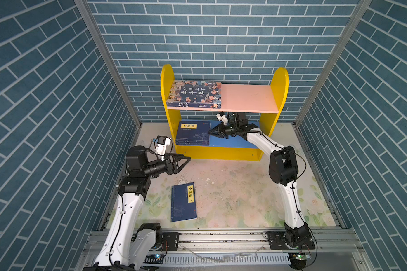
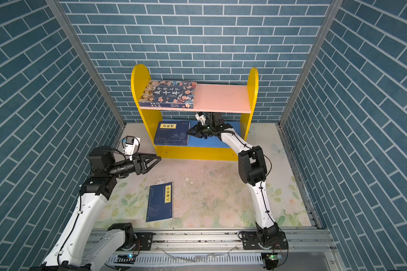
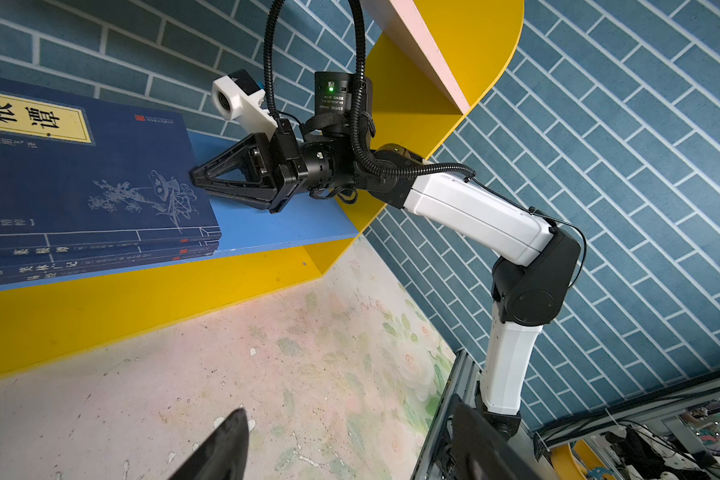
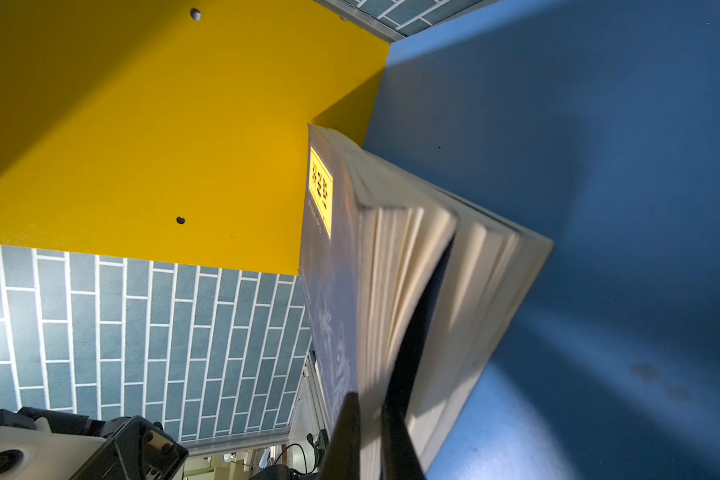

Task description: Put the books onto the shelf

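The right gripper (image 1: 209,132), jaws closed, grips the edge of the top book of the stack of 3 books (image 1: 193,135); the left gripper (image 1: 189,159) is spread.

Blue brick-pattern walls (image 1: 221,35) enclose the work cell on three sides. A floral-print mat (image 1: 233,199) covers the floor. An aluminium rail (image 1: 221,238) and a slotted cable duct (image 1: 244,259) span the front.
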Motion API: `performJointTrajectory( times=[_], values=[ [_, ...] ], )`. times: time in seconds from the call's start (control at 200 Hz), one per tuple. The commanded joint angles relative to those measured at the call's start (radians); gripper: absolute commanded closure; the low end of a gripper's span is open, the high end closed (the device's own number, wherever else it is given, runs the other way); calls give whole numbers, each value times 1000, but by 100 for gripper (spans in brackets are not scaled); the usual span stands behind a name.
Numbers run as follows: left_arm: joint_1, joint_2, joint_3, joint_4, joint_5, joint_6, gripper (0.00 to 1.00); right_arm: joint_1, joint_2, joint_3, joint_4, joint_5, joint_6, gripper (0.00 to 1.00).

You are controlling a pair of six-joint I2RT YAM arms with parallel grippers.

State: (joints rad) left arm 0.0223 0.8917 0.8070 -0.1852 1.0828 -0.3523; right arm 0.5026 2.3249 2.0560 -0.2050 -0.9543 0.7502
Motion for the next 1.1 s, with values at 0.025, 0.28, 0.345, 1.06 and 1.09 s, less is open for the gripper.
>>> performJointTrajectory(
  times=[0.025, 0.28, 0.345, 1.06, 1.09],
  values=[
    [8, -14, -12, 21, 19, 6, 22, -5, -24, 2, 6, -25, -61, 100],
    [8, -15, -11, 19, 17, 5, 22, -9, -36, -24, 17, -33, -63, 100],
    [8, -15, -12, 20, 17, 6, 22, -12, -34, -25, 17, -39, -63, 100],
    [8, 7, 52, -92, -84, 122, 23, -21, -35, -34, 42, -79, -61, 100],
    [8, 7, 51, -90, -83, 120, 23, -21, -32, -30, 40, -80, -61, 100]
  ],
)
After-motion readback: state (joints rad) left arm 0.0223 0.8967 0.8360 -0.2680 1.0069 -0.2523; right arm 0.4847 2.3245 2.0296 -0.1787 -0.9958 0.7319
